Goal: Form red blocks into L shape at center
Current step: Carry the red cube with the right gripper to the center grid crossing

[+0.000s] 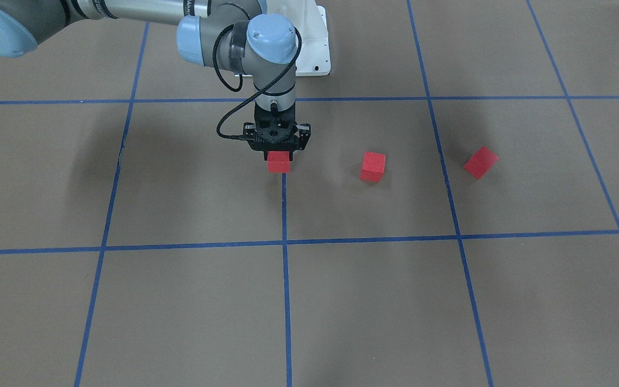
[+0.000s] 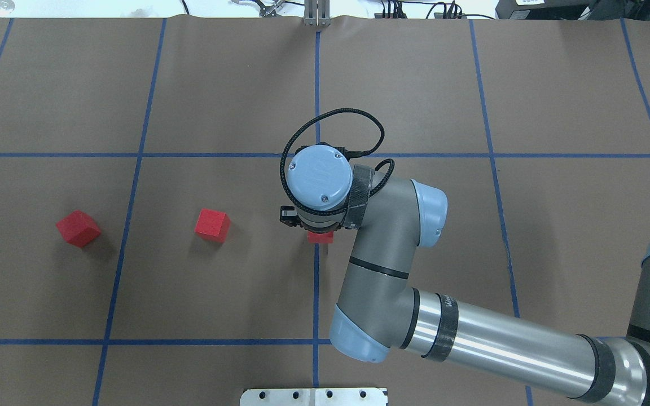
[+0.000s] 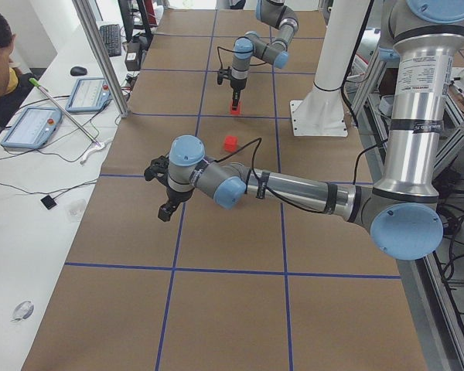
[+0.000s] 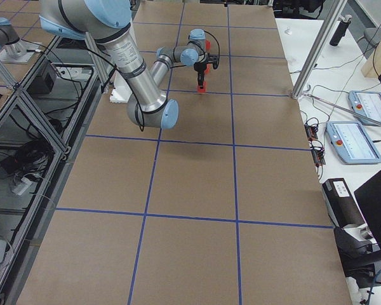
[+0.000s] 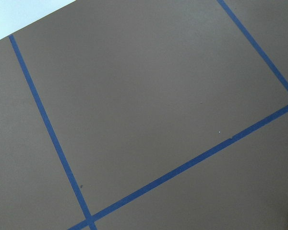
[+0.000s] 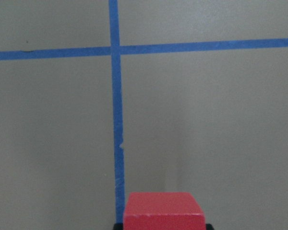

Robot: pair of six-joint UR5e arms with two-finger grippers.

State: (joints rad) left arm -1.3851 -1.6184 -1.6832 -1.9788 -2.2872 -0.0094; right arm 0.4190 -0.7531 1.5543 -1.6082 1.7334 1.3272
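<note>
My right pincer (image 1: 279, 157) clamps one red block (image 1: 279, 163) over the center (image 1: 309, 207), on its blue tape line (image 1: 284, 209), so the L is barely begun: the second block (image 1: 373, 166) and third block (image 1: 481, 162) sit apart, leftward.

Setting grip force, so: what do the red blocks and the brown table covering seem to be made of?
The red blocks look like foam or painted wood: matte, glare-free, faintly grainy faces. The brown table covering is probably kraft paper: dull, with a slightly wavy far edge.
</note>
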